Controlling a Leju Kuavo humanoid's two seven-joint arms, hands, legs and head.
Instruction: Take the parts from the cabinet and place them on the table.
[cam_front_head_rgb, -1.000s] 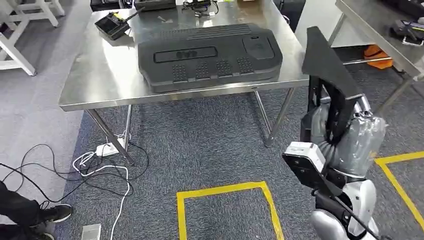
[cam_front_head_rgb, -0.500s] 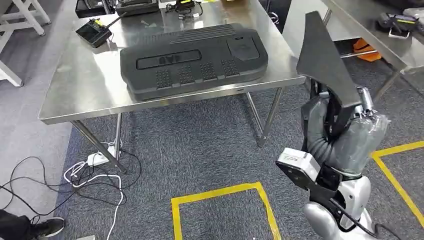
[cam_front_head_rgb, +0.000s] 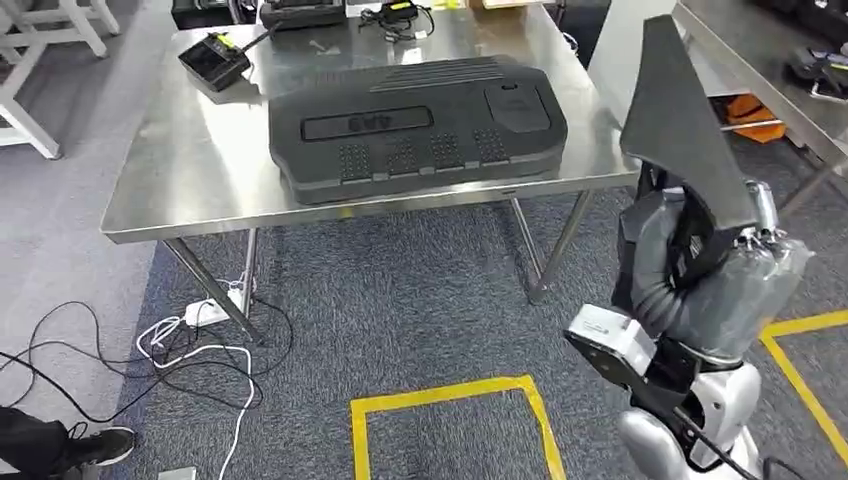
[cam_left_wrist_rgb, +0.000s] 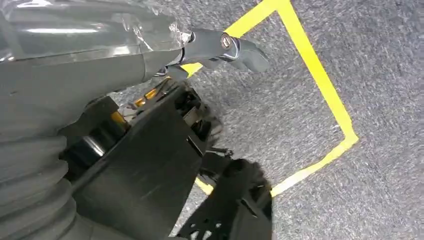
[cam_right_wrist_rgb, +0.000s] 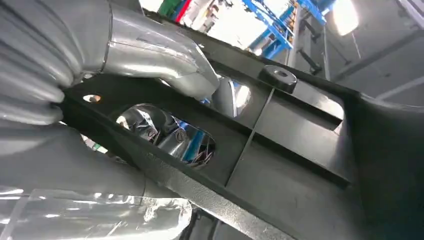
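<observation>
The steel worktop (cam_front_head_rgb: 190, 180) stands ahead on grey carpet, carrying a large black moulded panel (cam_front_head_rgb: 415, 125) across its middle. Off its right corner the right hand (cam_front_head_rgb: 690, 255) grips a black triangular part (cam_front_head_rgb: 680, 120), held upright in the air with its tip pointing up; the fingers (cam_right_wrist_rgb: 155, 55) are clamped over the part's ribbed edge. The left hand (cam_left_wrist_rgb: 150, 100) hangs over the carpet, thumb out; its hold I cannot tell. A small black device (cam_front_head_rgb: 212, 60) sits at the worktop's far left corner
</observation>
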